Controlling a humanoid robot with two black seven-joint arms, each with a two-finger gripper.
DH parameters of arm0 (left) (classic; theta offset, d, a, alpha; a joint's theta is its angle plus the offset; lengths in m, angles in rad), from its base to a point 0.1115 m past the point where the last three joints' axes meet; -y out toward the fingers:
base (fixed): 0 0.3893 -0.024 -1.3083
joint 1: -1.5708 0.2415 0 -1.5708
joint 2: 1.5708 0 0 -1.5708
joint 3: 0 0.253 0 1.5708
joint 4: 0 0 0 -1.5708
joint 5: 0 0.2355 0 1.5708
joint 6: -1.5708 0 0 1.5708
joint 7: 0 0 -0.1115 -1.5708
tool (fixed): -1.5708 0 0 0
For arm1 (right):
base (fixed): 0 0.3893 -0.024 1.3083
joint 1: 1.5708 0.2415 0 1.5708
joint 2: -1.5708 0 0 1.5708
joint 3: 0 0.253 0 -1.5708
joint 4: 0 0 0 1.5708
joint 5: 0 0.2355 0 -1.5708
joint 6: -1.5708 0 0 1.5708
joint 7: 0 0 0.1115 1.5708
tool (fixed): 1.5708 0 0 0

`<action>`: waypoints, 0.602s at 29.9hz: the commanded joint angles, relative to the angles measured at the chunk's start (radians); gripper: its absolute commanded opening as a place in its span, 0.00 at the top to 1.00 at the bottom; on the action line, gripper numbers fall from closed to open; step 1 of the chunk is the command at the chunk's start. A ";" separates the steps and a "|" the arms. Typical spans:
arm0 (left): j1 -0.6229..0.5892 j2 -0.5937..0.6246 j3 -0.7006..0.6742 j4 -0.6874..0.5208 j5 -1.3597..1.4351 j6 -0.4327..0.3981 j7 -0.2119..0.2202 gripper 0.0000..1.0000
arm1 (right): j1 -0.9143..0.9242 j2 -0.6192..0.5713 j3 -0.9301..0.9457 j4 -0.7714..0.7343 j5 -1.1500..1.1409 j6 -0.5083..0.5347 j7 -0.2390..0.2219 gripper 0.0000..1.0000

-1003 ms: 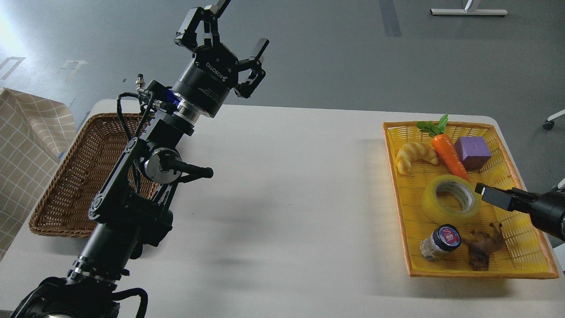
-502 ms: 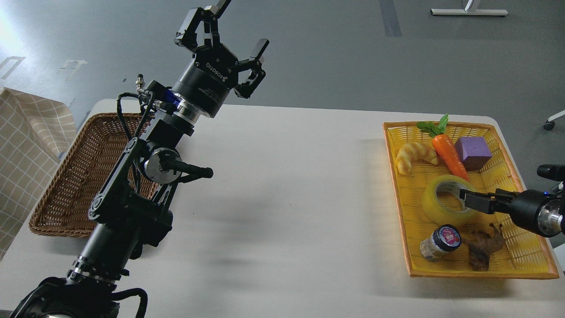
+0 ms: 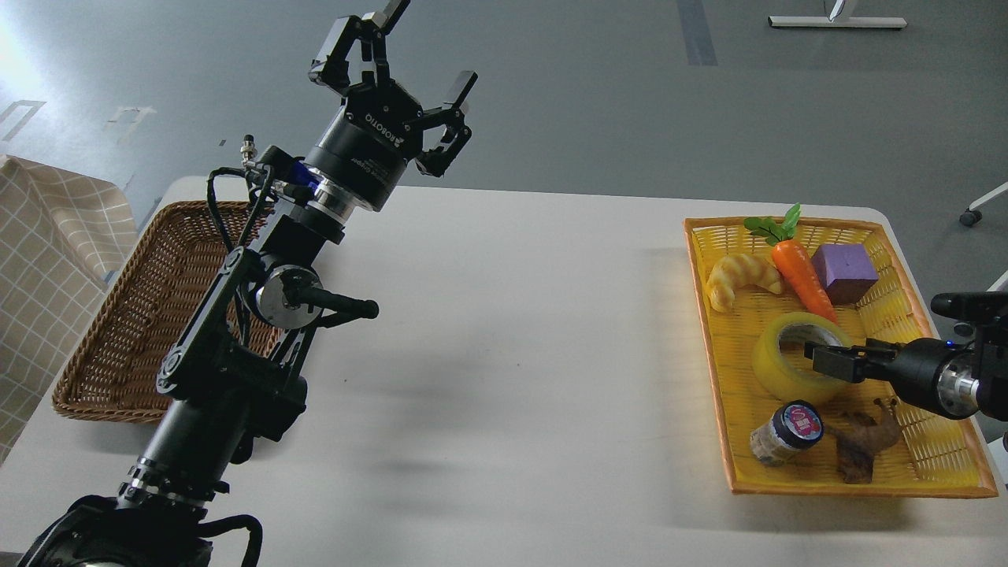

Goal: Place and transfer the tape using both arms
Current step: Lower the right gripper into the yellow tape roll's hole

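Note:
The yellow tape roll [image 3: 773, 370] lies flat in the yellow tray [image 3: 937, 453] at the right of the table. My right gripper [image 3: 825, 361] comes in from the right edge, and its dark tip is over the roll's right rim and centre hole. Its fingers show as one dark block, so I cannot tell whether it is open or touching the tape. My left gripper [image 3: 425, 47] is raised high above the table's far left, open and empty, fingers pointing up and away.
The tray also holds a croissant [image 3: 740, 277], a carrot [image 3: 801, 276], a purple cube [image 3: 843, 272], a small dark-lidded jar [image 3: 787, 433] and a brown figure [image 3: 862, 445]. A brown wicker basket [image 3: 142, 315] stands at the left, partly behind my left arm.
My right gripper has moved left, from beside the tape's right edge to over its rim and hole. The left arm has barely moved.

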 commanded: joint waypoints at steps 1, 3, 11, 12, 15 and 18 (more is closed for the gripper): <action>0.003 -0.002 -0.001 0.000 -0.001 0.012 -0.002 0.02 | 0.000 0.000 -0.001 -0.002 -0.003 0.000 -0.001 0.07; 0.004 0.000 -0.001 0.000 -0.001 0.018 -0.002 0.02 | 0.000 0.000 -0.007 -0.002 -0.003 0.000 0.001 0.09; 0.007 0.000 0.000 0.000 -0.001 0.018 -0.002 0.02 | 0.000 -0.001 -0.019 0.000 -0.005 0.002 0.009 0.34; 0.006 0.000 0.000 0.000 -0.001 0.018 -0.002 0.02 | 0.000 0.000 -0.019 0.000 -0.005 0.002 0.009 0.37; 0.007 0.000 -0.001 0.000 -0.001 0.018 -0.002 0.02 | 0.000 -0.001 -0.019 0.000 -0.005 0.002 0.009 0.39; 0.007 0.002 0.000 0.000 -0.003 0.018 -0.002 0.02 | 0.000 -0.004 -0.019 0.002 -0.005 0.002 0.010 0.40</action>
